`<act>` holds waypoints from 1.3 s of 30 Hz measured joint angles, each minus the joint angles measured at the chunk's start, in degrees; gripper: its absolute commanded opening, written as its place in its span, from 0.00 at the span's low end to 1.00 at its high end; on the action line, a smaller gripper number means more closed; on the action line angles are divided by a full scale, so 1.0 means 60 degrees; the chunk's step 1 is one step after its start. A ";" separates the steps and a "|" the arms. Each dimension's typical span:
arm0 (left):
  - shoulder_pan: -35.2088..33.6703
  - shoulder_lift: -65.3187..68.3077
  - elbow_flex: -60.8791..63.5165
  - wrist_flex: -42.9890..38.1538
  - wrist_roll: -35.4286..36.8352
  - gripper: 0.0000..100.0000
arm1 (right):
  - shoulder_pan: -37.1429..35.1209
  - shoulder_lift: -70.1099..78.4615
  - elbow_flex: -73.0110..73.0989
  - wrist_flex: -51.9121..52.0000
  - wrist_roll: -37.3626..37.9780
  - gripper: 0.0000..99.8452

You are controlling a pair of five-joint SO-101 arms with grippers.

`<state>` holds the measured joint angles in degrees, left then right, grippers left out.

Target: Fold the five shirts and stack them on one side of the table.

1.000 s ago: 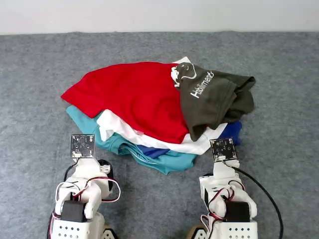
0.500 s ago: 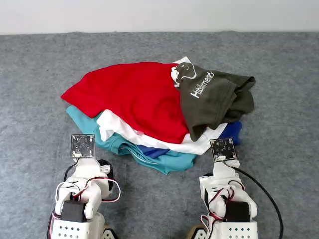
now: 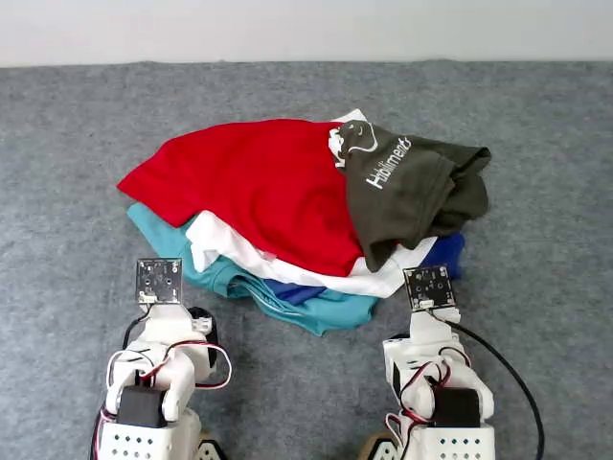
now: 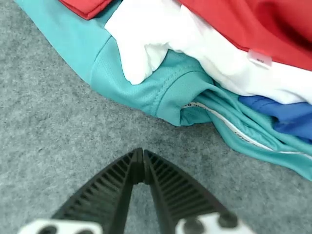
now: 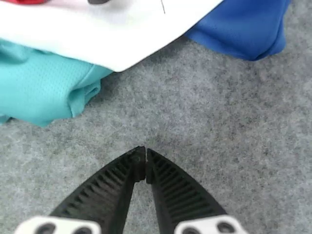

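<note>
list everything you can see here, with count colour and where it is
red shirt: one, red, spread over the top of the pile, mid-table
dark green shirt: one, dark olive with white print, crumpled over the pile's right end
white shirt: one, white, under the red shirt
blue shirt: one, blue, peeking out low on the pile's right end
teal shirt: one, teal, bottom of the pile
table cover: one, grey felt, under everything
wall: one, off-white, beyond the far edge
cable: one, black, beside the right arm
left arm: one, white, near edge, black jaws shut over bare cover
right arm: one, white, near edge, black jaws shut over bare cover
</note>
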<state>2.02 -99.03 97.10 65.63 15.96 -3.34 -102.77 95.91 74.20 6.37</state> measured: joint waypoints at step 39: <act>0.0615 0.0000 0.0000 0.0176 0.0000 0.02 | 0.0000 0.0000 0.0000 0.0000 0.0000 0.01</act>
<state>5.71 -99.03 97.10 66.68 15.96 -3.34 -102.77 95.91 74.20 6.37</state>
